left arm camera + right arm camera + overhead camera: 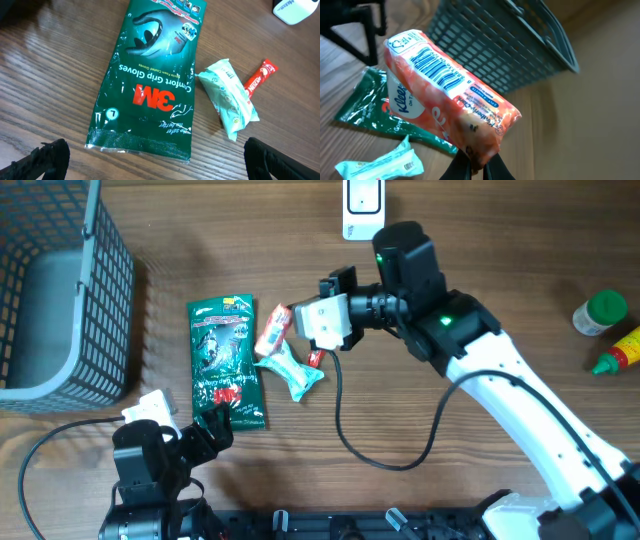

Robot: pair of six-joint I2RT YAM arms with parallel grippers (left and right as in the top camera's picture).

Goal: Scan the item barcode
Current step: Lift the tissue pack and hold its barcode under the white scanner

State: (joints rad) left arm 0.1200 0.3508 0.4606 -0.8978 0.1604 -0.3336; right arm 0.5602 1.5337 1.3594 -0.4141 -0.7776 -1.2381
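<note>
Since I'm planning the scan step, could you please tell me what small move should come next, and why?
Probably carry the tissue pack toward the white device beyond the arm, likely the scanner. The right pincer is shut on the pack and the barcode is exposed, but it is well short of that device.

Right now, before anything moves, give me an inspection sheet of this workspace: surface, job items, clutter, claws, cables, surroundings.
Surface: wooden table, nothing spilled seen.
Job's things: orange tissue pack held off the table, barcode facing the right wrist camera; white device, likely the scanner, at the far edge.
Clutter: glove pack, teal packet and red stick lying flat; green-capped bottle and yellow bottle at the right edge.
Claws: right claw shut on the tissue pack; left claw open, empty, at the glove pack's near end.
Cables: black cable looping under the right arm; second cable by the left arm.
Surroundings: gray basket on the left.
</note>
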